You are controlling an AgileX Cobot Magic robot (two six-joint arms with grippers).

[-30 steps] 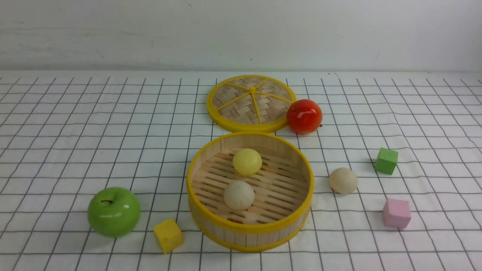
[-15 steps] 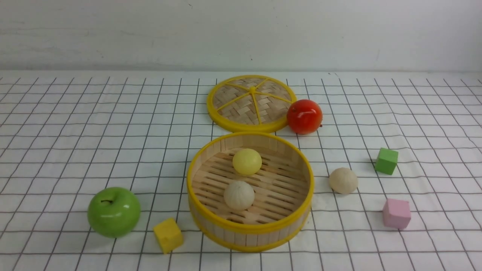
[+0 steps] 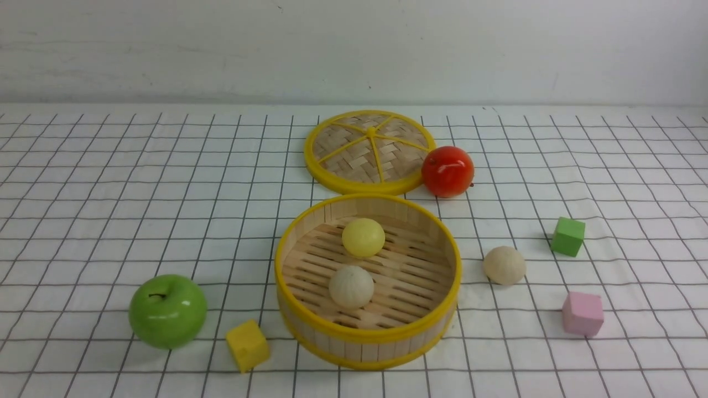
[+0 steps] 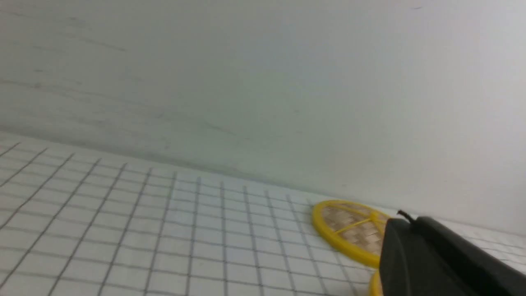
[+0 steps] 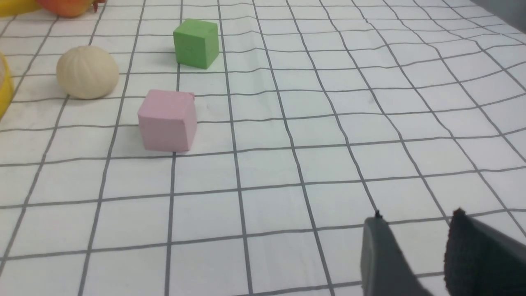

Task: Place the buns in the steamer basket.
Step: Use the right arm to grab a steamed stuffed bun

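Observation:
The steamer basket (image 3: 368, 336) stands at the middle of the checked cloth. Inside it lie a pale yellow bun (image 3: 363, 237) and a cream bun (image 3: 351, 286). A second cream bun (image 3: 504, 265) rests on the cloth just right of the basket, also seen as the bun (image 5: 87, 72) in the right wrist view. Neither gripper shows in the front view. My right gripper (image 5: 418, 216) is open and empty above bare cloth, well short of that bun. My left gripper (image 4: 404, 222) is shut on nothing, its black fingers pressed together high above the table.
The woven lid (image 3: 369, 150) lies behind the basket with a red fruit (image 3: 447, 171) beside it. A green apple (image 3: 167, 310) and a yellow cube (image 3: 246, 345) sit front left. A green cube (image 3: 567, 236) and a pink cube (image 3: 582, 313) lie right of the loose bun.

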